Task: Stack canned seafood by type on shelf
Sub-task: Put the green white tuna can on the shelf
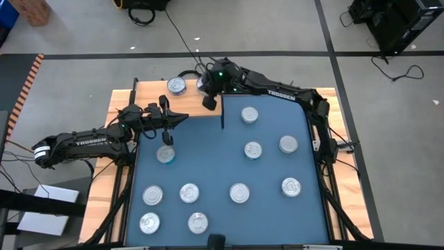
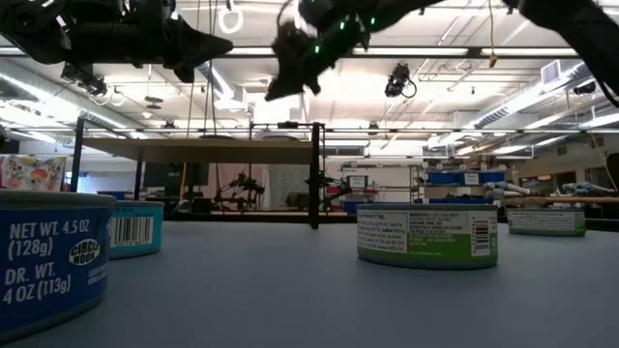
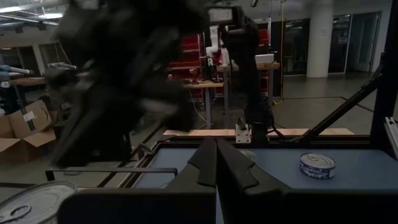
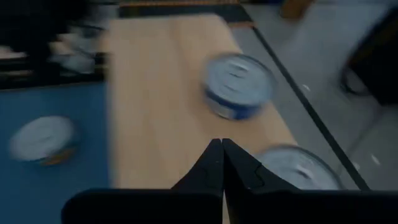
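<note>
Your right end effector [image 1: 208, 102] hung over the shelf [image 1: 149, 94], fingers together and empty, beside two tins [image 1: 177, 85] already there. Your left end effector [image 1: 166, 136], likewise together and empty, hovered near the shelf's edge. Open fully before descending on the tin [image 1: 165, 154].

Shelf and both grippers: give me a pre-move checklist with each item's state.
1. Left gripper empty and shut: ok, fingers together in its wrist view.
2. Right gripper empty and shut: ok, above the shelf.
3. Free room on the shelf: ok, bare wood beside the cans there.
4. A second can by the right gripper on the shelf: ok, partly visible from above, arm covers the rest.
5. Nearest can to the left gripper upright on the blue tabletop: ok.
</note>
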